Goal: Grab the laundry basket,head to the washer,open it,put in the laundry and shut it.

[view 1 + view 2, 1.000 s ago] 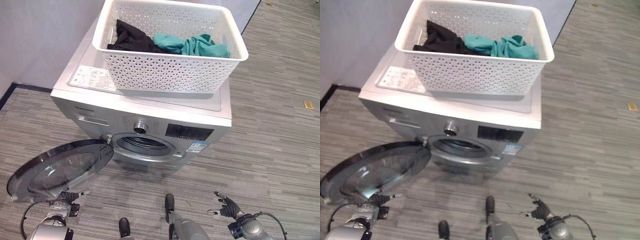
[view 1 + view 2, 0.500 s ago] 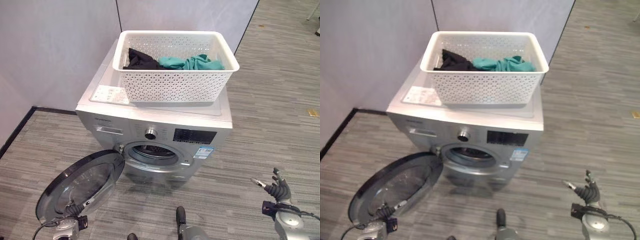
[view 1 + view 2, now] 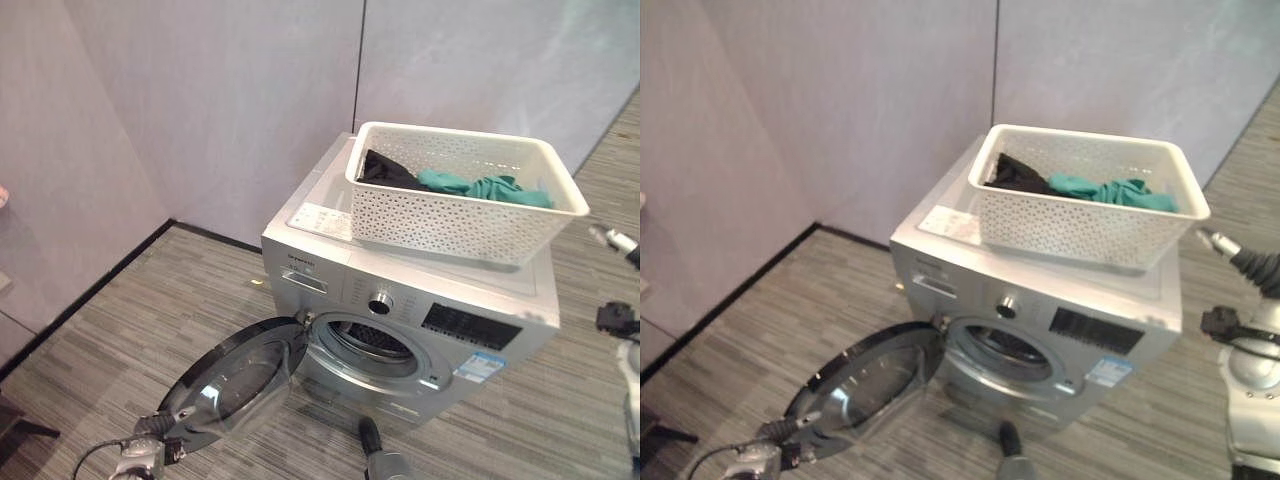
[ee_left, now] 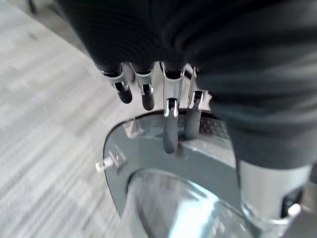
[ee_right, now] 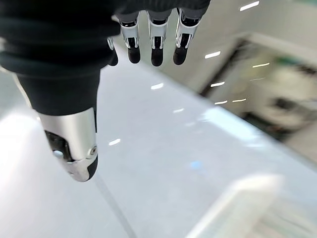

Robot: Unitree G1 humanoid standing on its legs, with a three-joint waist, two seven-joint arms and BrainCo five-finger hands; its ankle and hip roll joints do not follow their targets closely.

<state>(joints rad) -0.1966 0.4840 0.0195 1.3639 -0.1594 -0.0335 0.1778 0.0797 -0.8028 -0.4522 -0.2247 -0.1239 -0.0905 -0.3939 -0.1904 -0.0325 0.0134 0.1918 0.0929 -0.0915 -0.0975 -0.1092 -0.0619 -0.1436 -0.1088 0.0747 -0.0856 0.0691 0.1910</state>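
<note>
A silver front-loading washer (image 3: 400, 290) stands against the wall. Its round glass door (image 3: 235, 375) is swung wide open to the left, so the drum opening (image 3: 375, 342) is bare. On the washer's top sits a white perforated laundry basket (image 3: 450, 215) holding a black garment (image 3: 385, 170) and a teal garment (image 3: 490, 187). My left hand (image 3: 150, 428) is low at the door's outer edge. Its fingers (image 4: 170, 124) hang straight over the door's rim, holding nothing. My right hand (image 3: 1252, 265) is raised to the right of the basket, apart from it, with relaxed fingers (image 5: 153, 39) and nothing in it.
Grey partition walls (image 3: 230, 90) stand behind and left of the washer, with a black baseboard (image 3: 90, 290) along the floor. Grey wood-pattern floor (image 3: 130, 340) spreads in front and to the left. A dark object (image 3: 20, 425) sits at the lower left.
The camera has swung, so the washer now shows further right and further off. My right hand has risen from floor level to basket height. My left hand stays by the door's edge.
</note>
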